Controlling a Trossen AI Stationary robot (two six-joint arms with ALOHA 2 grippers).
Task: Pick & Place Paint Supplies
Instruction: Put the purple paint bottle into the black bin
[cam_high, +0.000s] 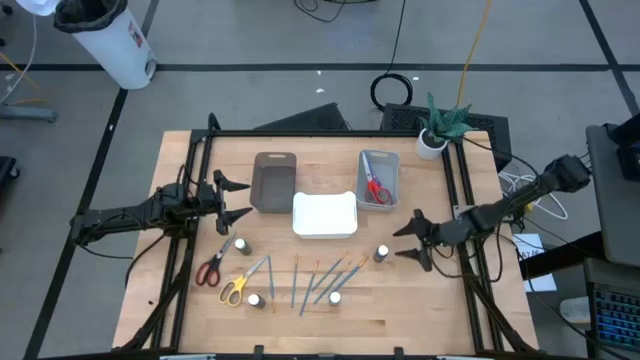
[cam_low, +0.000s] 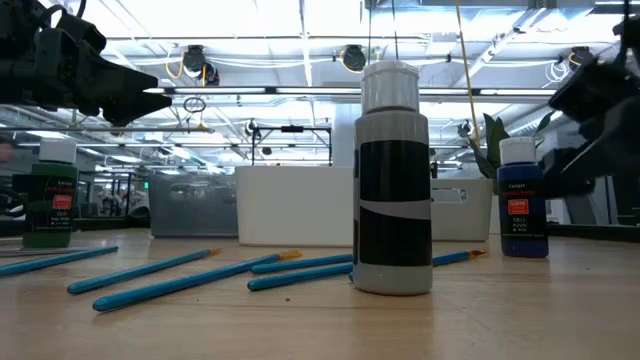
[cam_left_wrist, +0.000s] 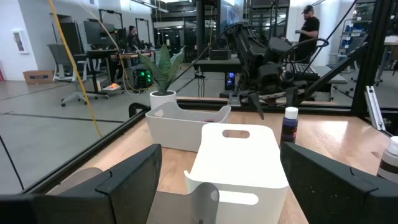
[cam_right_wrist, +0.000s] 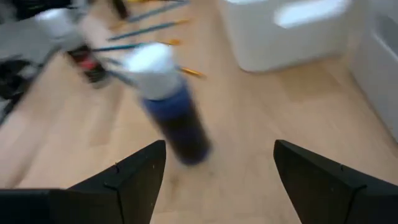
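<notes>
Blue paint bottle (cam_high: 382, 254) is standing upright on the bench (cam_high: 420, 310), right of the white tray (cam_high: 325, 214) and just ahead of the right pincer (cam_high: 412, 241), whose fingers are standing apart and holding nothing. Looks light, rigid, smooth-sided and top-heavy, so likely tipping if nudged; I'd be gripping mid-body below the white cap. Left pincer (cam_high: 231, 200) is waiting spread wide beside the brown tray (cam_high: 273, 182). Red scissors (cam_high: 377, 190) are lying in the grey tray (cam_high: 364, 172).
</notes>
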